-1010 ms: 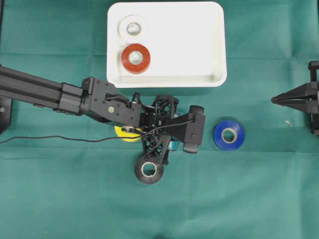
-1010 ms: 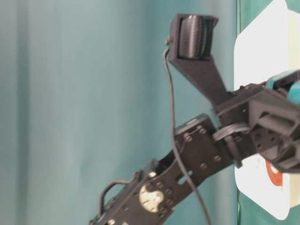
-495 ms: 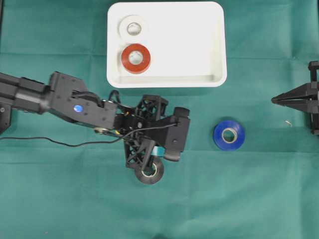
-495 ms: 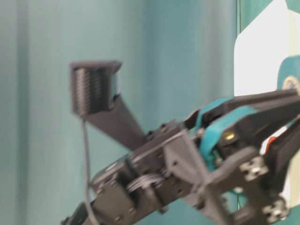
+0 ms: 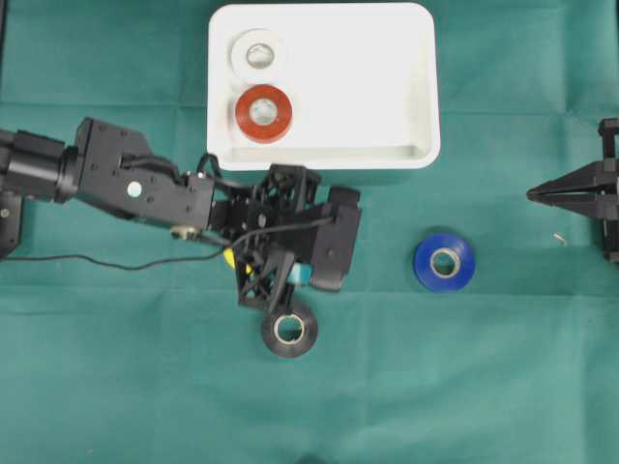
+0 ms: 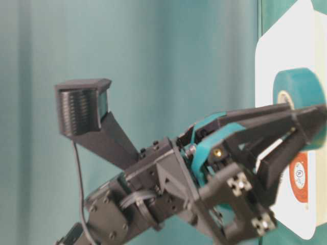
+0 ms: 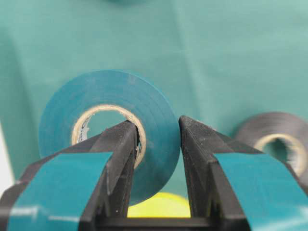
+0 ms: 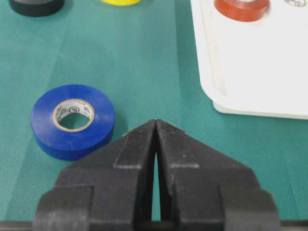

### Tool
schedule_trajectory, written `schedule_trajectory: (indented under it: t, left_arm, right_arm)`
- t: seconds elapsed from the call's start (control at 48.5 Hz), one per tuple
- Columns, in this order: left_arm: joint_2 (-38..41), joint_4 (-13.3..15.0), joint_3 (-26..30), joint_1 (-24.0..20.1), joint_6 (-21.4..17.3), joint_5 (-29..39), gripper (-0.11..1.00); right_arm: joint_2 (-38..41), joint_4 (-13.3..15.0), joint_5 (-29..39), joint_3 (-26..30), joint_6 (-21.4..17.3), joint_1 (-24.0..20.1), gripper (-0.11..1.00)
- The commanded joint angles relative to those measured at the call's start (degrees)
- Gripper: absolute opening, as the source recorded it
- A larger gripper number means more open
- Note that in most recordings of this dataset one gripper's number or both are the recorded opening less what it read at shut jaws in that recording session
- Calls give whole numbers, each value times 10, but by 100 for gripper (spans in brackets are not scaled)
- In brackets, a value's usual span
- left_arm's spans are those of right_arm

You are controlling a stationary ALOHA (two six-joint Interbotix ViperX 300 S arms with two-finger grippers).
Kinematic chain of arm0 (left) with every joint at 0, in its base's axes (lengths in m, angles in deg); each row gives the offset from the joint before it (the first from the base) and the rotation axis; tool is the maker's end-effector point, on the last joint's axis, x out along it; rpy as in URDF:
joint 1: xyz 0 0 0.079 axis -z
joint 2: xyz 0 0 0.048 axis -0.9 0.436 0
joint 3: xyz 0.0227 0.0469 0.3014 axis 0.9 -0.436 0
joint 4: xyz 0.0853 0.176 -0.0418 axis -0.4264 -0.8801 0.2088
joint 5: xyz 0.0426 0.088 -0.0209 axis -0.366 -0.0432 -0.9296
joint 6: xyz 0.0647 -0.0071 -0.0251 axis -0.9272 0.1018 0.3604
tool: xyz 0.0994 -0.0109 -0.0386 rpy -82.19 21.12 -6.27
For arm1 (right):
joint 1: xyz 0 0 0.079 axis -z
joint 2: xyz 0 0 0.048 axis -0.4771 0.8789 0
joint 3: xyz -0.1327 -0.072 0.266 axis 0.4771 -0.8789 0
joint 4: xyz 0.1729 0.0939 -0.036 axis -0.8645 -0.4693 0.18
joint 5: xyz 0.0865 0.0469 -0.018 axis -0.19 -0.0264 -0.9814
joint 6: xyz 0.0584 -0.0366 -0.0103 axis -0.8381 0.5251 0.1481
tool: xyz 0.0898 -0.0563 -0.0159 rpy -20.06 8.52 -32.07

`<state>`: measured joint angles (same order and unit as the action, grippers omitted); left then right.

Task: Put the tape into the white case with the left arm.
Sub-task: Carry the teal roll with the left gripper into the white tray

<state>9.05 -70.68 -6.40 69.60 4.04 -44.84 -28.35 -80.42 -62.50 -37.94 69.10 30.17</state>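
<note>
Teal tape roll: glossy band, pale cardboard core. Gripped by the left gripper, one finger inside the core, the other on the outer face, roll held on edge above the green cloth. White case: beyond the gripper, holding red and white rolls. Black roll: beside the gripper. Right gripper: pinched together, nothing between.
</note>
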Motion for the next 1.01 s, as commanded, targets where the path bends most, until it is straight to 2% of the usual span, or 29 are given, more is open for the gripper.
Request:
schedule_trajectory:
  t: [0.0, 0.515, 0.783, 0.989]
  left_arm:
    - [-20, -1, 11, -25, -13, -2, 26]
    - [0, -1, 4, -180, -83, -4, 26]
    - [20, -2, 21, -213, -124, -5, 26]
    - [42, -1, 35, -229, -134, -11, 26]
  right_arm:
    - [4, 2, -6, 6, 1, 1, -9]
    - [4, 2, -6, 6, 1, 1, -9]
    - [4, 1, -6, 6, 1, 1, -9]
    - [3, 2, -6, 6, 1, 1, -9]
